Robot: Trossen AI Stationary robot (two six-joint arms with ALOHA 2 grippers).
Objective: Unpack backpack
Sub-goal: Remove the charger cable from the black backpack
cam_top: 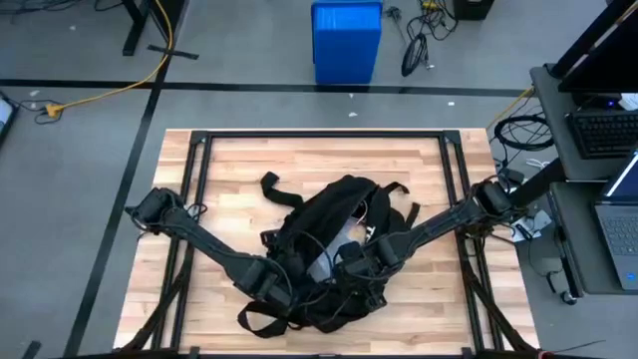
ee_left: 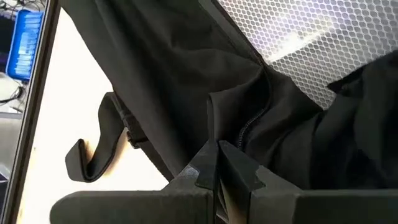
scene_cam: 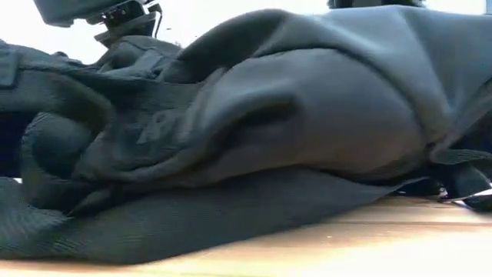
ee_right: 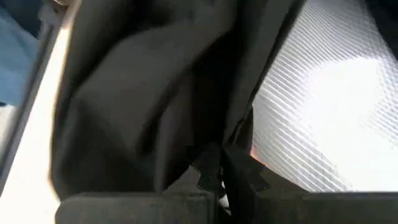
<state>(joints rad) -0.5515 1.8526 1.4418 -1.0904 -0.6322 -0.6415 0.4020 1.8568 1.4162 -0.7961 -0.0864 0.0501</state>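
The black backpack (cam_top: 329, 249) lies slumped on the wooden table (cam_top: 239, 170), toward the near edge, and fills the low view (scene_cam: 269, 115). Its opening gapes between the two grippers and shows a pale lining (cam_top: 334, 244), which is white mesh (ee_left: 298, 37) in the left wrist view and ribbed white (ee_right: 329, 93) in the right wrist view. My left gripper (cam_top: 277, 282) is shut on the cloth at the opening's left side. My right gripper (cam_top: 351, 264) is shut on its right side. Loose straps (cam_top: 279, 189) trail on the table. My left gripper pinches a fold of black cloth (ee_left: 214, 134) between its two fingers, just beside the zipper (ee_left: 249, 127) at the opening's edge. How many layers it has I cannot tell. The backpack's bulk rests on the table. My right gripper pinches the dark edge of the opening (ee_right: 231, 140) between its two fingers, where the black cloth meets the ribbed white lining. The cloth runs up and away from the fingertips. How many layers it has I cannot tell.
A black frame (cam_top: 319, 135) runs round the table top. A strap loop (cam_top: 254, 317) lies by the near edge. On the floor beyond the far edge stands a blue bin (cam_top: 346, 40). A desk with a laptop (cam_top: 618, 209) stands to the right.
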